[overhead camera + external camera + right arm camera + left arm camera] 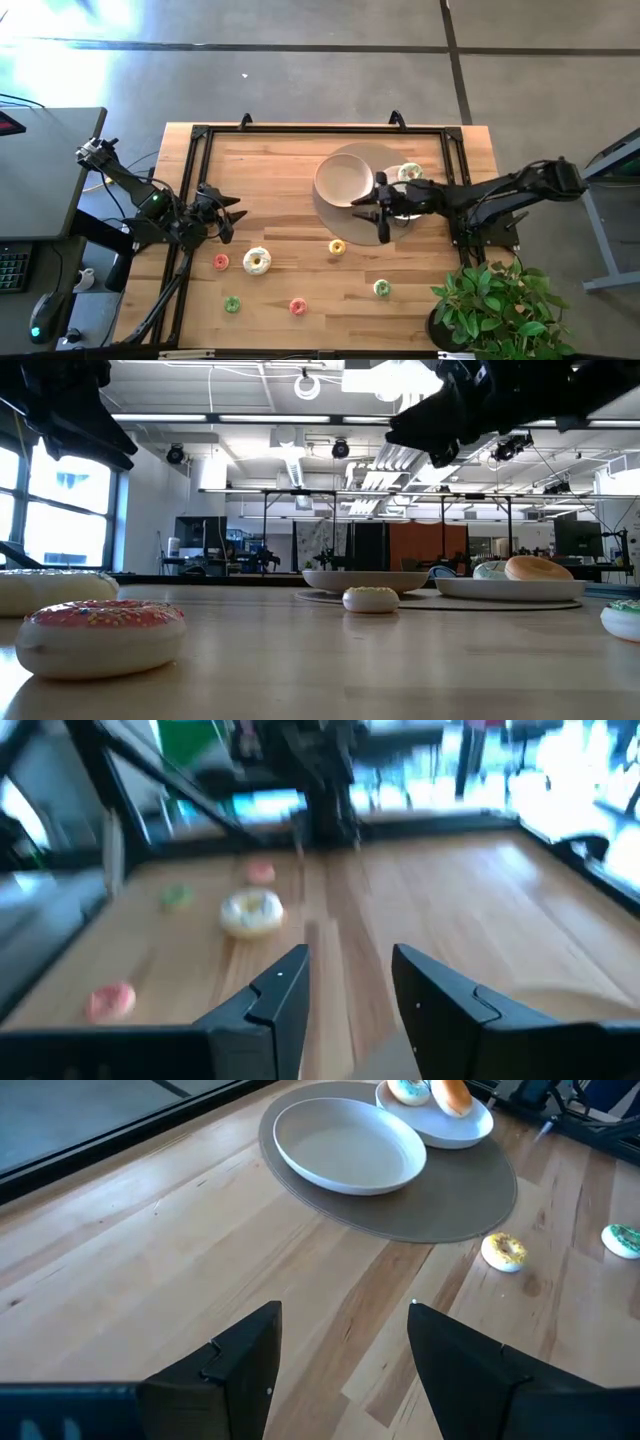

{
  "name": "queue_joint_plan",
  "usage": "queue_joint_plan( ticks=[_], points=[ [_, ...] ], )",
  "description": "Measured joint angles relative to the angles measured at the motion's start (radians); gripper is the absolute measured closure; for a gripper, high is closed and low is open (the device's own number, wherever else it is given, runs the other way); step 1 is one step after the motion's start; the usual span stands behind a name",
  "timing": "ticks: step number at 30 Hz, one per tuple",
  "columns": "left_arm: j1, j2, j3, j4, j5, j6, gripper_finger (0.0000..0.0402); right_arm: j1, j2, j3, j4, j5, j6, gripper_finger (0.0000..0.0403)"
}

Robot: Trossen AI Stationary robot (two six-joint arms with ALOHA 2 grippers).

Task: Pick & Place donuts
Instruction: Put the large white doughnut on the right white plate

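- Nearest the table's front edge in the overhead view, three loose donuts are seen in a row: a green-iced donut toward the left, a red-iced donut at the middle, and a second green-iced donut toward the right.
- One row farther back, a pink-red-iced donut, a larger white-iced donut just beside it, and a yellow-iced donut nearer the plates are shown lying on the bare wooden table.
- The left gripper is held above the table's left side, near the white-iced donut; its fingers are spread apart and nothing is gripped.
- The right gripper is positioned over the front edge of the round grey mat, between the two dishes; its fingers are parted and empty.
- On the mat, an empty beige plate is set to the left and a white plate just beside it to the right.
- On the white plate, two donuts are deposited: one with pale green-flecked icing and one plain orange-brown donut, touching each other.
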Motion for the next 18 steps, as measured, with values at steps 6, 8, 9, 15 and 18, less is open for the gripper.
queue_joint_plan(
  ticks=[6, 8, 9, 15, 18],
  points=[
    [0.000, 0.000, 0.000, 0.001, 0.009, -0.004, 0.0188, 0.044, 0.172, 0.047, 0.144, -0.007, -0.039, 0.0266],
    [0.000, 0.000, 0.000, 0.002, 0.023, -0.005, 0.0188, 0.062, 0.258, 0.132, 0.109, -0.028, -0.082, 0.0269],
    [0.000, 0.000, 0.000, 0.002, 0.029, -0.005, 0.0188, 0.069, 0.301, 0.183, 0.090, -0.041, -0.103, 0.0271],
    [0.000, 0.000, 0.000, 0.001, 0.104, -0.006, 0.0188, 0.089, 0.571, 0.508, -0.129, -0.162, -0.191, 0.0285],
    [0.000, 0.000, 0.000, 0.002, 0.172, -0.006, 0.0188, 0.098, 0.706, 0.645, -0.194, -0.161, -0.222, 0.0289]
  ],
)
